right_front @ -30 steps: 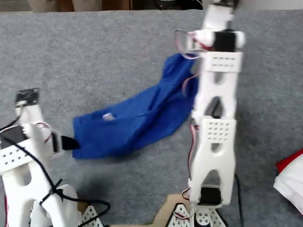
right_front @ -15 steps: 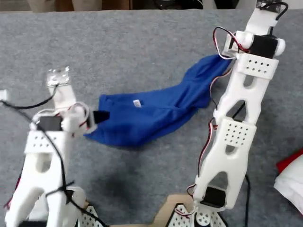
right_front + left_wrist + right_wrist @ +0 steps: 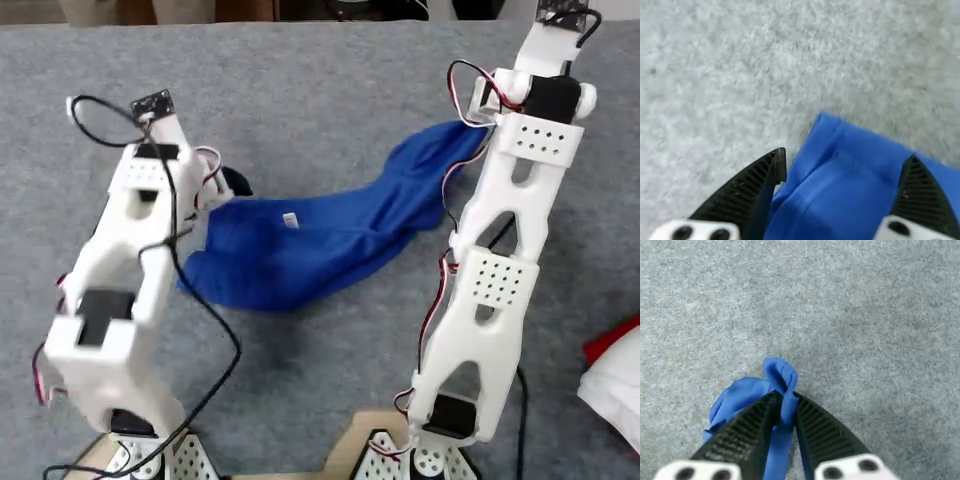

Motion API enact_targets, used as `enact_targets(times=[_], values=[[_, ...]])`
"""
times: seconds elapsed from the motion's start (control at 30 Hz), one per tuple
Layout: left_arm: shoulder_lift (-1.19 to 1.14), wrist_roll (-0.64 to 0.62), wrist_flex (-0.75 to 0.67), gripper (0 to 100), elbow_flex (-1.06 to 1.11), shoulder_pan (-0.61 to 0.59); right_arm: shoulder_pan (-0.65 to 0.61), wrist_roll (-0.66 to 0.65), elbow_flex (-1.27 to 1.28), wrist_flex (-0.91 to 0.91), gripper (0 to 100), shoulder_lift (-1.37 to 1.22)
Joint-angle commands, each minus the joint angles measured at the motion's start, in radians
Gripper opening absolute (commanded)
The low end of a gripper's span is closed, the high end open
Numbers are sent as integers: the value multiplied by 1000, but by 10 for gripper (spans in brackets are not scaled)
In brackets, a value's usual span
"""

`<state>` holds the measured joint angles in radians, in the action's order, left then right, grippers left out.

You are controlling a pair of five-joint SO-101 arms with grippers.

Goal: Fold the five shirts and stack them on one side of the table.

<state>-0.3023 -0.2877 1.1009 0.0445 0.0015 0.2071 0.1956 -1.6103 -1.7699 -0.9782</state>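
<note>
Grey table (image 3: 300, 90): blue shirt (image 3: 330, 240) lies crumpled mid-table, white-and-red cloth (image 3: 615, 385) at its right edge.

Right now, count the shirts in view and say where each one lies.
1 for certain: the blue shirt lies centrally on the table, one end pinched in the right gripper. White cloth and red cloth at the table's right edge, cut off, may be more shirts.

On the grey worktop (image 3: 300, 90) the blue shirt (image 3: 320, 240) lies bunched, strung between my two arms; my left jaws sit at its left end. Right edge: white-and-red cloth (image 3: 612, 380).
</note>
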Motion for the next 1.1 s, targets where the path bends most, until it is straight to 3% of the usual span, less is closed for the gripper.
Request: enact_targets(times=[0.0, 0.27, 0.53, 0.73, 1.07], values=[[-122, -5, 98, 357, -241, 0, -4, -2, -54, -9, 5, 7], [-390, -11, 287, 344, -537, 3, -4, -3, -51, -5, 5, 5], [-576, -6, 356, 124, -732, 0, -4, -6, -51, -5, 5, 5], [-641, -9, 425, 26, -868, 2, -4, -5, -53, -5, 5, 5], [-642, -11, 520, 19, -1166, 3, -16, -2, -56, 12, 5, 12]])
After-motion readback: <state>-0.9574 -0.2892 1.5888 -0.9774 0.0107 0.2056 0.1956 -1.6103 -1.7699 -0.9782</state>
